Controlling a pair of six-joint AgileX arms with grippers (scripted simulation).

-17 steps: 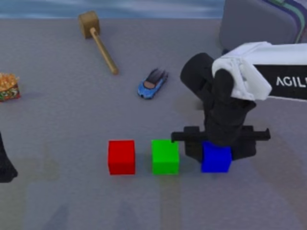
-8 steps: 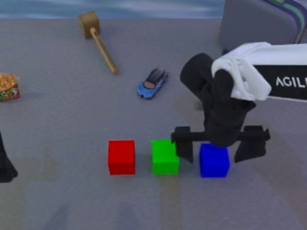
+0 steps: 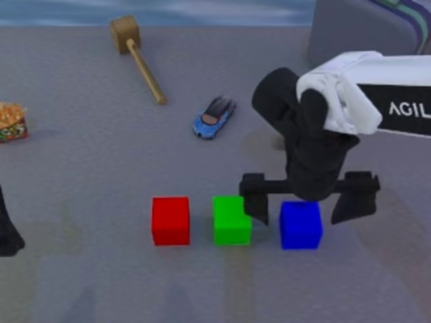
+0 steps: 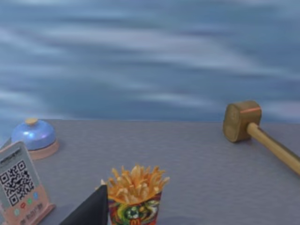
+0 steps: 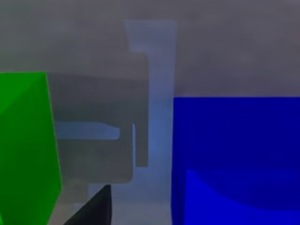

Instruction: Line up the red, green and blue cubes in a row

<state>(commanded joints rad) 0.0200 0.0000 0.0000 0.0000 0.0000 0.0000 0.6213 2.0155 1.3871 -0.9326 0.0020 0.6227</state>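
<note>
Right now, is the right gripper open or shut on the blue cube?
Open. In the top view the right gripper has its fingers spread either side of the blue cube, with gaps showing, and the cube rests on the table.

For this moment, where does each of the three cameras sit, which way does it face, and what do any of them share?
Top view: above the table, looking down; red cube, green cube, blue cube, right gripper open over the blue one.
Left wrist view: low, facing fries and mallet; left gripper tip only.
Right wrist view: close to green and blue cubes.
Shared: those cubes; the mallet.
</note>
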